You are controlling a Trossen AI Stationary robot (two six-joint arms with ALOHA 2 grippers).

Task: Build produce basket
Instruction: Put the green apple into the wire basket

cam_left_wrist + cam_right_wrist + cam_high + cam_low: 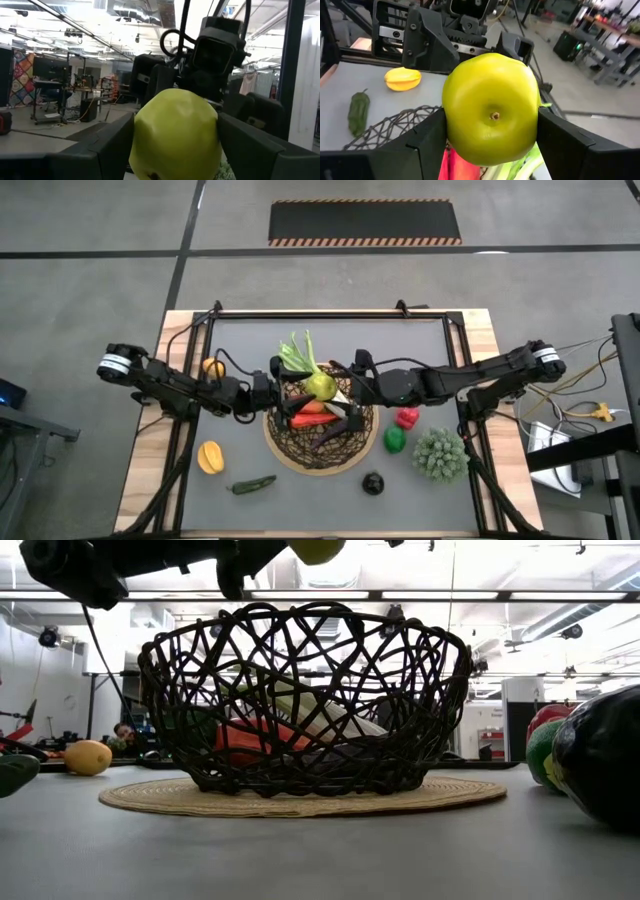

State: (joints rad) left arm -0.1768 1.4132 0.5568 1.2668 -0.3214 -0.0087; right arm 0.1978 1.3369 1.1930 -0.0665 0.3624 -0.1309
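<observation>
A yellow-green apple (pixel 320 386) is clamped between the left gripper (pixel 175 137) and the right gripper (pixel 490 132) at once, above the basket (pixel 320 454), where a mistimed release could see it tugged loose and dropped outside the rim.

From above, you look straight down on the whole table (pixel 190 510) and both arms. The low camera sits at table height, close to the basket (pixel 305 700), facing the room behind. Each wrist camera looks past its own fingers at the yellow-green fruit (pixel 175 132) between them, very near; each appears to catch the opposite gripper just beyond the fruit.
</observation>
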